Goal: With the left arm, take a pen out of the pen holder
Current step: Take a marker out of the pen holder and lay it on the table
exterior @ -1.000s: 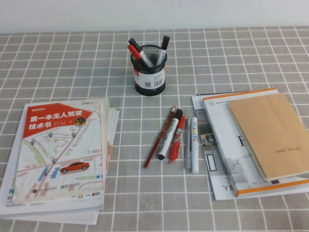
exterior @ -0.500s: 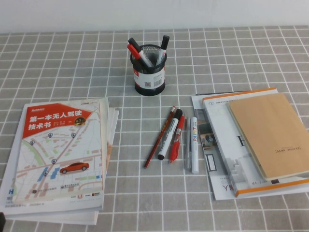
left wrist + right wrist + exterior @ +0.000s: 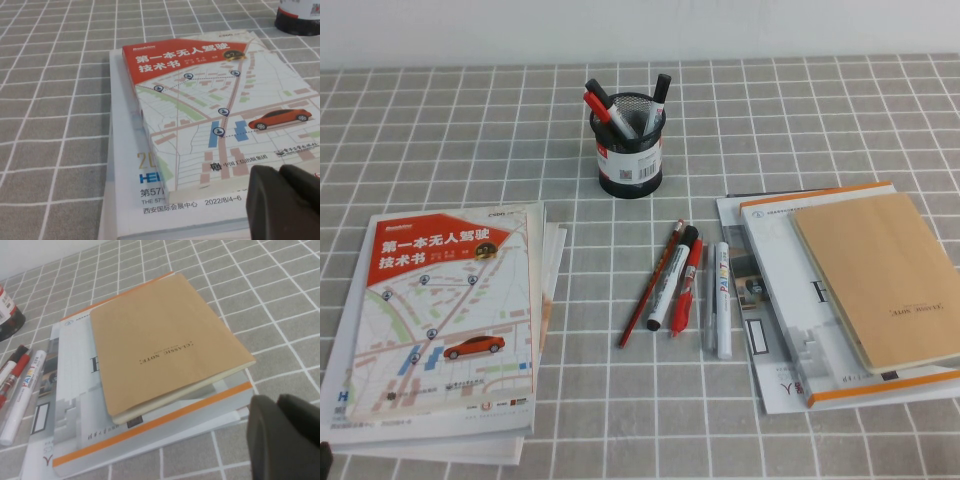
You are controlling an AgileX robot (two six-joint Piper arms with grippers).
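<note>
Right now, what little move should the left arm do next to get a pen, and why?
Probably swing the left gripper, shut low over the map book, toward the pen holder, opening as it goes: the pens stand there untouched, well away. The right gripper, shut by the brown notebook, can wait.

A study or office desk: books [image 3: 445,320], loose pens [image 3: 685,280], mesh pen holder [image 3: 629,160].
</note>
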